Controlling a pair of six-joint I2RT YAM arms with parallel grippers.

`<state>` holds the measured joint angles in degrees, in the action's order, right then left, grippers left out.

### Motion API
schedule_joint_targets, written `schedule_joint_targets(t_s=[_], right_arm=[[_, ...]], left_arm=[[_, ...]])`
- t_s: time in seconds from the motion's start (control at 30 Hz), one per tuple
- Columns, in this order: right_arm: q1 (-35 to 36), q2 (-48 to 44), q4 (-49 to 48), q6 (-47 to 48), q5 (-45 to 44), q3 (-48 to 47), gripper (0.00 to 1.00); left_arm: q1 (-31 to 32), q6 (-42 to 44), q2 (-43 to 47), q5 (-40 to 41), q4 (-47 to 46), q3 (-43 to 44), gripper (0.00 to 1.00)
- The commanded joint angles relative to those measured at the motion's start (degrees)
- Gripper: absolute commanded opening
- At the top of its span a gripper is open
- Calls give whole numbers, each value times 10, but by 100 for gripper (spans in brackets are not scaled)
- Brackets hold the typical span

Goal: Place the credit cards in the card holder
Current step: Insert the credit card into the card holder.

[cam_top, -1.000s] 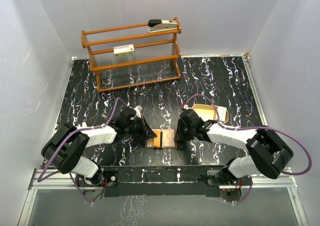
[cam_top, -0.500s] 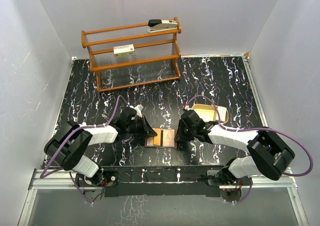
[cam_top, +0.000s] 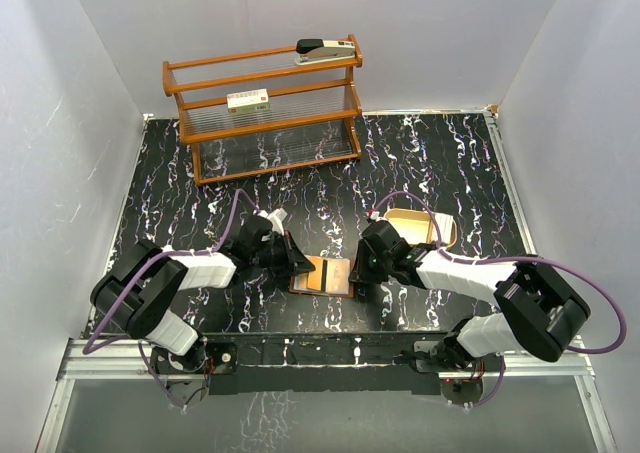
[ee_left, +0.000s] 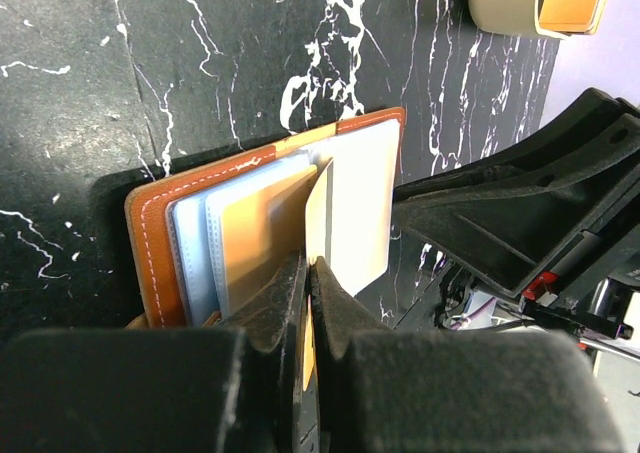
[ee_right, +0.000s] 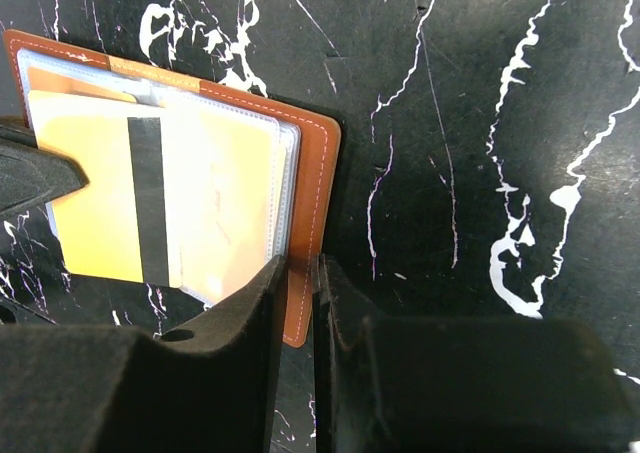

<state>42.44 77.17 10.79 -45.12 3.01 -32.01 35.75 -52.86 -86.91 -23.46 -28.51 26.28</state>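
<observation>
The brown leather card holder lies open at the table's near edge between my arms, its clear sleeves facing up. My left gripper is shut on a pale credit card, held edge-on over the holder's sleeves. In the right wrist view that card shows a black stripe and lies across the holder's left half. My right gripper is part open at the holder's right leather edge. Other cards sit in the sleeves; I cannot tell how many.
A shallow tan tray sits just behind my right arm and shows in the left wrist view. A wooden rack stands at the back, with a stapler on top and a white red-labelled box.
My left gripper has hardly moved, still holding the striped card over the open holder. My right gripper has stayed on the holder's edge.
</observation>
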Motion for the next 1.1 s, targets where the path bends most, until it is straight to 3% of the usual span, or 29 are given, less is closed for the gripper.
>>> schedule_joint_targets(t_s=[0.0, 0.2, 0.5, 0.9, 1.07], right_arm=[[6, -2, 0, -11, -2, 4, 15], [6, -12, -7, -23, -3, 14, 15], [6, -14, -3, -15, -7, 19, 15], [6, -4, 9, 3, -16, 4, 15], [6, -3, 3, -13, -16, 5, 14]], left_arm=[[-1, 16, -7, -4, -33, -17, 0], [-2, 17, -20, -10, -68, -29, 0], [-1, 91, -17, -15, 56, 20, 0], [-1, 60, -55, -73, 35, 27, 0], [-2, 11, -56, -39, -19, 4, 0]])
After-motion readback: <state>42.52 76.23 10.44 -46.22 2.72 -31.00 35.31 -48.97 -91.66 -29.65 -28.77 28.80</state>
